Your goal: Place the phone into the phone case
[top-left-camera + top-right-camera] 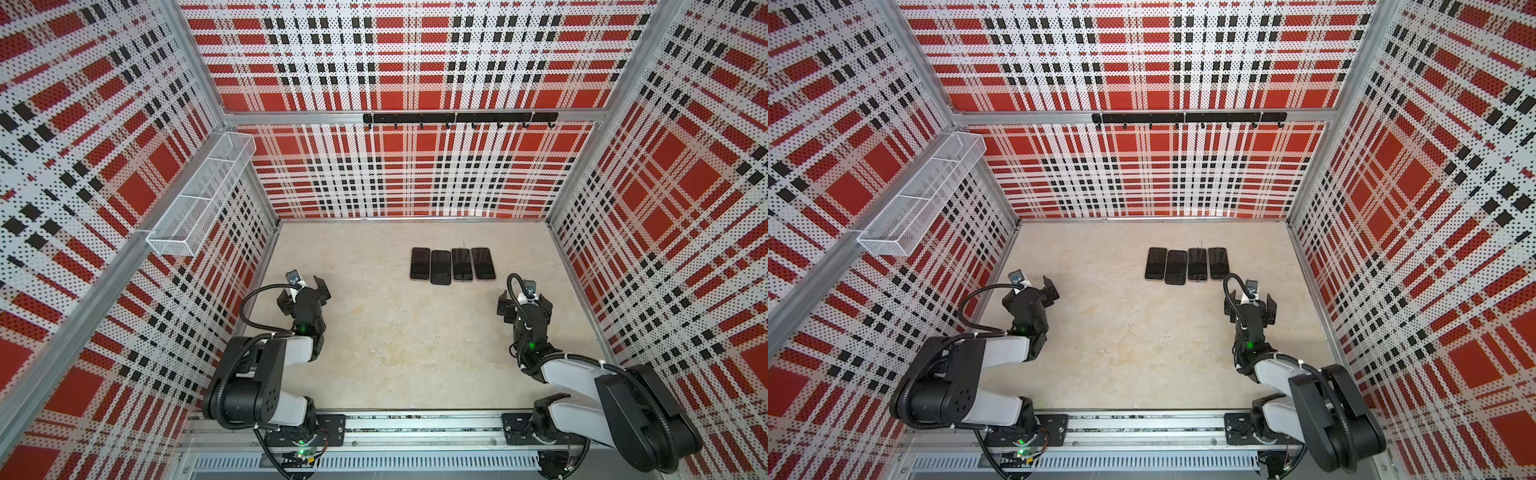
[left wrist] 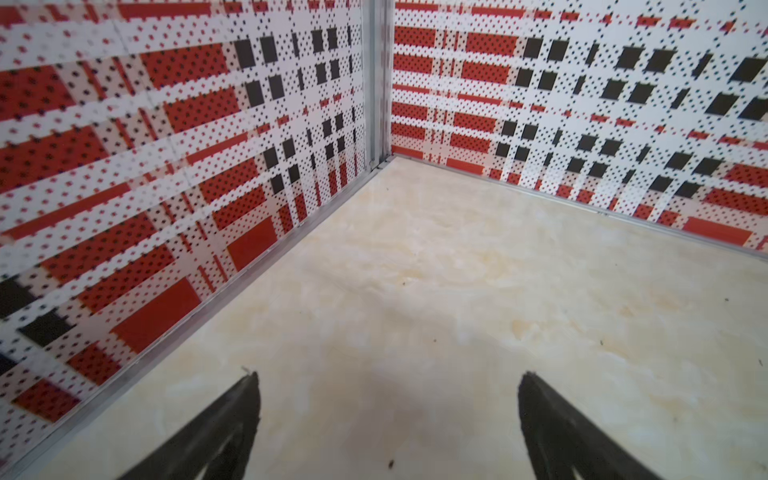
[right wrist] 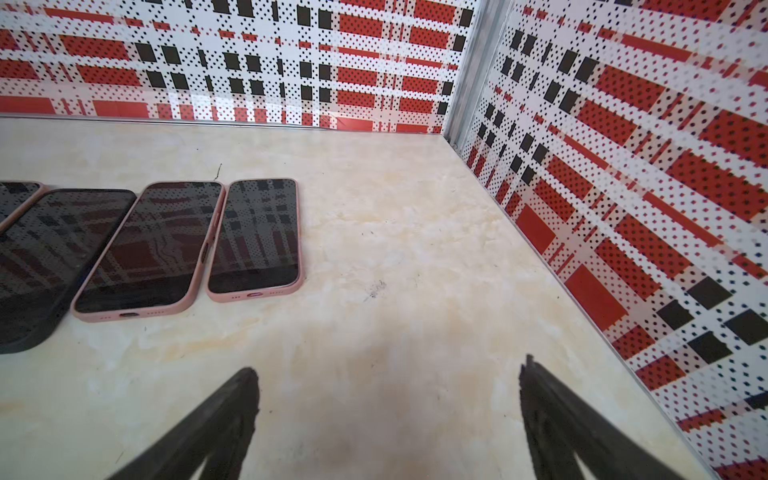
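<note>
Several phones lie screen up in a tight row on the pale table (image 1: 374, 332), toward the back, in both top views. The rightmost phone (image 3: 255, 237) (image 1: 483, 264) and its neighbour (image 3: 153, 245) (image 1: 461, 264) each sit in a pink phone case (image 3: 299, 249). The third one (image 3: 54, 257) (image 1: 441, 267) is black all round. The leftmost (image 1: 420, 264) shows a pink rim. I see no empty case lying apart. My right gripper (image 1: 525, 301) (image 3: 388, 374) hovers open, short of the row's right end. My left gripper (image 1: 302, 289) (image 2: 388, 382) is open over bare table near the left wall.
Plaid pegboard walls close in the table on three sides. A white wire basket (image 1: 199, 199) hangs on the left wall, and a black hook rail (image 1: 459, 118) runs along the back wall. An aluminium rail (image 1: 415, 428) carrying both arm bases runs along the front.
</note>
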